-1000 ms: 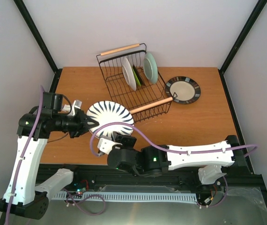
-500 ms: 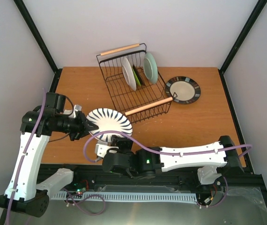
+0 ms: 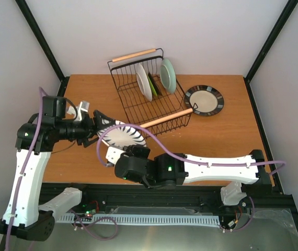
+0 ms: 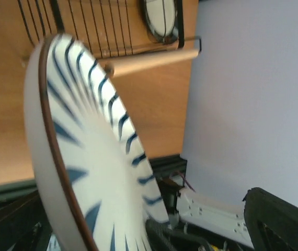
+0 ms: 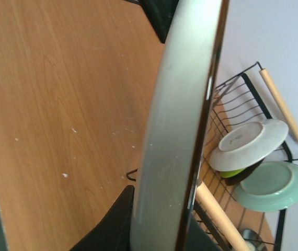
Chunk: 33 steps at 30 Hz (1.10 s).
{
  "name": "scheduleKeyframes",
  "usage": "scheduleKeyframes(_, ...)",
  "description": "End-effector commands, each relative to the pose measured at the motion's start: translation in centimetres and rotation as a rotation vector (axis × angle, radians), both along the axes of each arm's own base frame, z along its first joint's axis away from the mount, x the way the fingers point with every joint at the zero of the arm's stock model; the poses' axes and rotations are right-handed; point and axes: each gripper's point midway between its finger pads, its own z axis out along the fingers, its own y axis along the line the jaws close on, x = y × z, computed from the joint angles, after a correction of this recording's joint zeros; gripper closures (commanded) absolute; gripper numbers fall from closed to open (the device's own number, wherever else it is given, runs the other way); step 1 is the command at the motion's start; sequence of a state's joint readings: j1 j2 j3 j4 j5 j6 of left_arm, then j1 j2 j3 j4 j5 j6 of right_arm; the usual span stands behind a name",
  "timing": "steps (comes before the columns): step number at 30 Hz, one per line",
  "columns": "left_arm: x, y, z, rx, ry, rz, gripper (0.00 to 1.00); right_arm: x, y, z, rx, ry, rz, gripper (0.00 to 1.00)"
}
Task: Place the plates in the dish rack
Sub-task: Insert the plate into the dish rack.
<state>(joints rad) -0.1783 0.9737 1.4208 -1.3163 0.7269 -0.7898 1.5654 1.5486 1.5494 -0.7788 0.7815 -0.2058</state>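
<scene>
The white plate with black radial stripes is gripped at its near rim by the right hand. It is held tilted above the bench toward the near left corner, just before the dish rack. The left hand is spread wide at the plate's left rim.

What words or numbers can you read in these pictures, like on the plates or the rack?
No word or number here can be read.
Underside of the white plate standing in the dish rack: a tiny dark mark, too small and blurred to read.
On the striped plate: only painted stripes, no writing.
</scene>
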Motion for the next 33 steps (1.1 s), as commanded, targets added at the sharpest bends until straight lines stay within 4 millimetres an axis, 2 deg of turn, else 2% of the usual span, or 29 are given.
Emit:
scheduleKeyframes(1,4.4,1.0,4.2,0.093,-0.241,0.052,0.00,1.8,-0.5,6.0,0.236,0.095,-0.062,0.97)
scheduleKeyframes(5,8.4,4.3,7.6,0.270,-0.356,0.185,0.00,5.5,-0.3,7.5,0.309,0.167,-0.115,0.97)
scheduleKeyframes(7,9.9,6.5,8.4,0.346,-0.387,0.267,0.00,8.3,0.1,8.0,0.325,0.200,-0.159,0.97)
scheduleKeyframes(9,11.1,8.6,8.4,0.393,-0.413,0.333,0.00,10.8,1.1,8.4,0.336,0.230,-0.183,0.97)
scheduleKeyframes(12,12.0,10.8,6.3,0.431,-0.411,0.407,0.00,15.1,2.5,9.6,0.385,0.286,-0.224,0.97)
scheduleKeyframes(15,12.0,10.7,3.5,0.382,-0.399,0.403,0.00,19.1,3.3,10.3,0.476,0.347,-0.247,0.97)
scheduleKeyframes(17,11.6,10.0,1.6,0.341,-0.386,0.380,0.00,22.0,2.7,9.5,0.524,0.374,-0.304,0.97)
scheduleKeyframes(20,11.4,9.4,0.0,0.316,-0.366,0.344,0.00,25.6,1.2,8.3,0.590,0.424,-0.379,0.97)
scheduleKeyframes(26,13.0,9.3,-1.5,0.331,-0.364,0.309,0.00,27.8,1.7,8.7,0.637,0.359,-0.306,0.97)
scheduleKeyframes(33,15.7,9.6,-3.5,0.312,-0.342,0.327,0.00,33.8,1.0,7.7,0.744,0.327,-0.300,0.97)
